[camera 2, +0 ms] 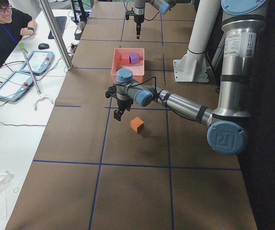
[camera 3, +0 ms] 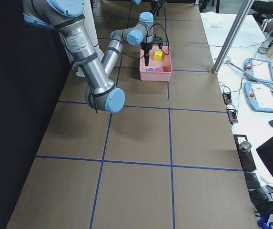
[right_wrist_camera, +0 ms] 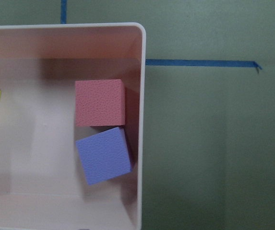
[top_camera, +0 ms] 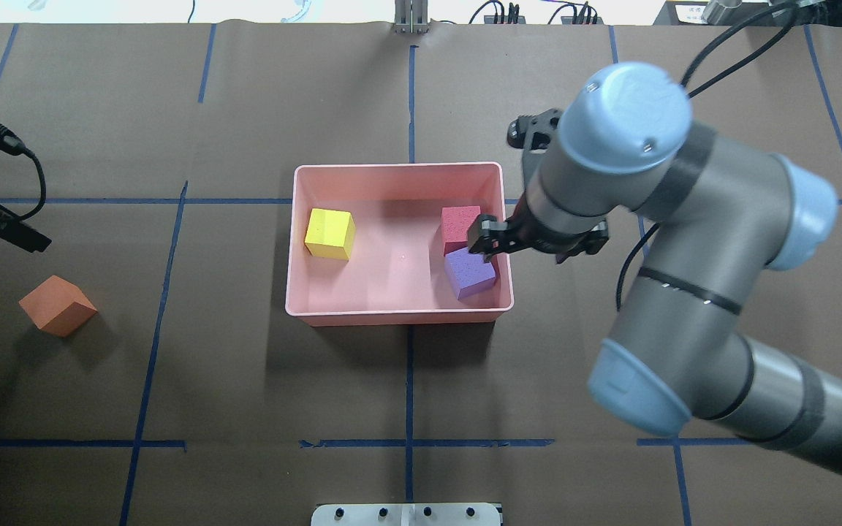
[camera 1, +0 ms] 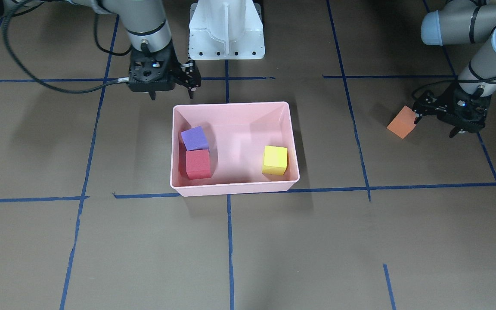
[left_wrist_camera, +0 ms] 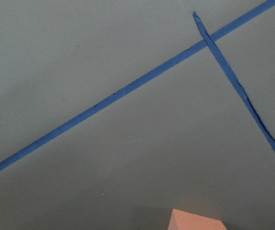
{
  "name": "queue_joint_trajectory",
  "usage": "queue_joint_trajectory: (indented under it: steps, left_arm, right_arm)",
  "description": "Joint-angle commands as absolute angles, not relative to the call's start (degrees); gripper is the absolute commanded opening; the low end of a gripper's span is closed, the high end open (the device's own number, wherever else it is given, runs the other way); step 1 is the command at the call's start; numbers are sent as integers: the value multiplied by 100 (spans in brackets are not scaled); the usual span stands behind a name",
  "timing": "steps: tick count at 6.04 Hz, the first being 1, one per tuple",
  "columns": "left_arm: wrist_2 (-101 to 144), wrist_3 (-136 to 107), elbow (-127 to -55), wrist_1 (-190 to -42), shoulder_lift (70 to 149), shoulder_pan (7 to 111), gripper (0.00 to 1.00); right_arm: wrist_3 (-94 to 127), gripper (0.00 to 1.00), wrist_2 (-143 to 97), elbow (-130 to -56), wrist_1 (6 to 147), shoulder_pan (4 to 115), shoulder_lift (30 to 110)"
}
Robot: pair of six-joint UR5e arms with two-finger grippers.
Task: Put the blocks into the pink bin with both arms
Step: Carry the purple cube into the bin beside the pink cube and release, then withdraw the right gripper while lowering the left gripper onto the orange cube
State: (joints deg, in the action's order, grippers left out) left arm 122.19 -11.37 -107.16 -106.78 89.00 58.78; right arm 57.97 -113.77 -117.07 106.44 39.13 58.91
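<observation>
The pink bin (camera 1: 230, 104) (top_camera: 399, 166) stands mid-table. In it lie the purple block (camera 1: 195, 137) touching the red block (camera 1: 198, 164), and the yellow-green block (camera 1: 274, 160) apart at the other end. The right wrist view shows the red block (right_wrist_camera: 100, 102) and purple block (right_wrist_camera: 103, 155) against the bin wall (right_wrist_camera: 141, 120). The orange block (camera 1: 401, 122) (top_camera: 58, 305) lies on the table outside the bin. My left gripper (camera 1: 435, 127) is open and empty right beside it. My right gripper (camera 1: 172, 92) is open and empty, just outside the bin's corner nearest the purple block.
The white pedestal base (camera 1: 226, 30) stands behind the bin. Blue tape lines (camera 1: 230, 241) cross the brown table. A person (camera 2: 3, 28) sits at a side desk with tablets (camera 2: 39, 60); a metal pole (camera 2: 55, 33) stands at that table edge.
</observation>
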Motion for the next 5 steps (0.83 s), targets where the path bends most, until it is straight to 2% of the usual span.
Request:
queue_joint_trajectory:
  steps: [1,4,5]
  left_arm:
    - [12199,-1143,-10635,-12043,8300,5810,100]
    - [12155,-1509,-10407,-12349,8297,5162,100]
    - [12173,-1573,-10389,-12349,8314,5124,100]
  right_arm:
    - [4410,99,-11696,-12110,10644,4453,6666]
    - [2809,99,-12277,-12444,10591,5341,7714]
    - [2725,99,-12331,-12445,10582,5448,7821]
